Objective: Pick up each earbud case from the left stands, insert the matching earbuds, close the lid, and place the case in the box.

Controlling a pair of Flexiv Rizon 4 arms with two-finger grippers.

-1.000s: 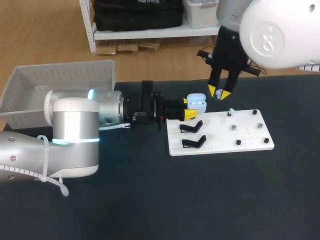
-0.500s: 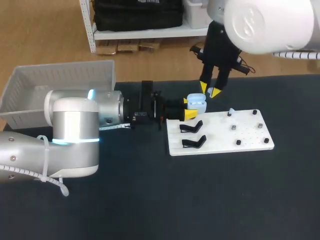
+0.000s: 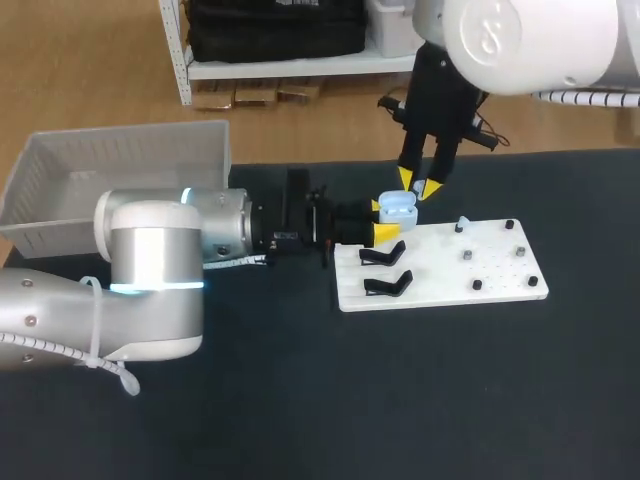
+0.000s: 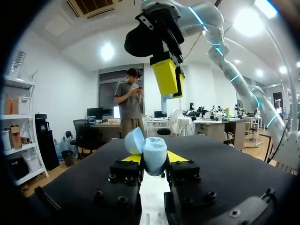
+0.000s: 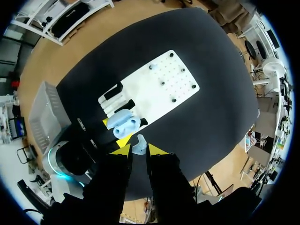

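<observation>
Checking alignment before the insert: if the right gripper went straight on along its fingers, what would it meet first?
Most likely the open earbud case held in the left gripper. It lies just ahead of the right gripper and the earbud it holds, though the gap between them is hard to judge.

The right gripper (image 3: 417,185), pinching an earbud (image 5: 139,145), swings toward nine o'clock and now hangs just above the case (image 3: 398,207) with its lid open, while the left gripper (image 3: 381,217) holding that case edges slightly toward three o'clock.
</observation>
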